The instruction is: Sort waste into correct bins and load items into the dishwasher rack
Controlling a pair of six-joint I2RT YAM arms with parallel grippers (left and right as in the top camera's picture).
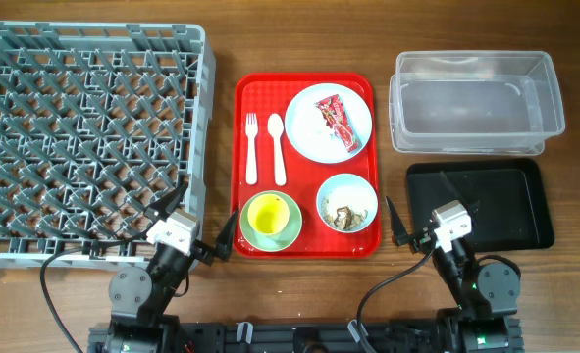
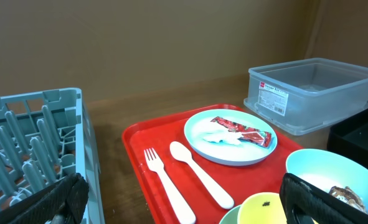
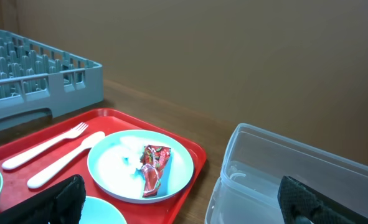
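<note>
The grey dishwasher rack (image 1: 83, 127) stands at the left. A red serving tray (image 1: 306, 245) holds a light blue plate (image 1: 314, 137) with a red snack wrapper (image 1: 337, 123) and a white tissue (image 2: 218, 135), a white fork (image 1: 252, 149) and spoon (image 1: 277, 149), a yellow-green cup (image 1: 268, 216) in a pale green bowl (image 1: 293, 231), and a light blue bowl (image 1: 346, 191) with food scraps (image 1: 346, 217). The clear tub (image 1: 476, 103) and black tray (image 1: 486, 204) are at the right. My left gripper (image 1: 195, 218) and right gripper (image 1: 431, 218) are open and empty at the front edge.
Bare wooden table shows between the rack and the red tray, and between the red tray and the bins. The clear tub (image 3: 283, 180) is empty. A brown wall stands behind the table.
</note>
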